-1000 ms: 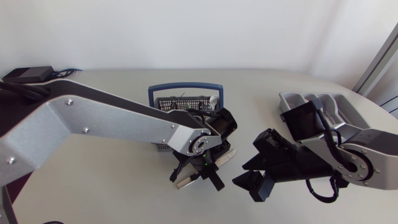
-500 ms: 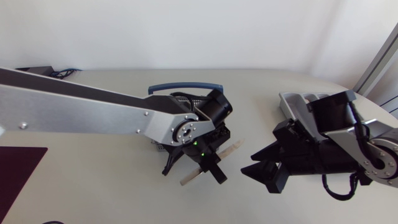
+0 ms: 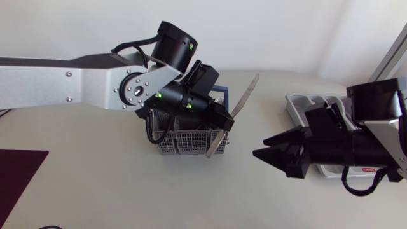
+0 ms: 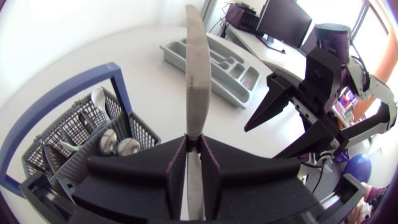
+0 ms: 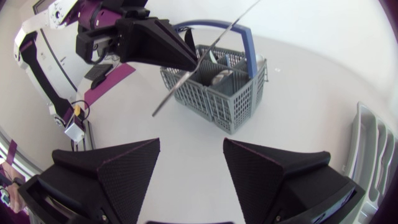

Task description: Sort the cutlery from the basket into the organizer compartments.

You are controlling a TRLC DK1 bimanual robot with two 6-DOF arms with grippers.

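My left gripper (image 3: 222, 124) is clamped on a slim silver steel table knife (image 3: 245, 97), both broad black fingers pressed flat against its two faces about a third of the way up its length. In the left wrist view the knife (image 4: 198, 74) rises straight out from between the fingers (image 4: 176, 163), plain and polished, narrowing to a rounded tip. From above it stands tilted, its long end aimed up and away toward my right arm, its short end hanging below the gripper at the right front corner of the grey plastic mesh basket with a blue hoop handle (image 3: 184, 141). The knife is in the air, touching nothing but my fingers.

Round steel spoon bowls (image 4: 118, 144) show inside the basket. The grey moulded organizer tray (image 3: 296, 105) lies well apart at the table's right side, partly under my right arm. My right gripper (image 3: 259, 147) hangs between basket and tray with its wedge fingers spread wide, nothing between them.

The table (image 3: 95, 184) is smooth and off-white; a dark maroon patch (image 3: 19, 172) lies at its near left edge.
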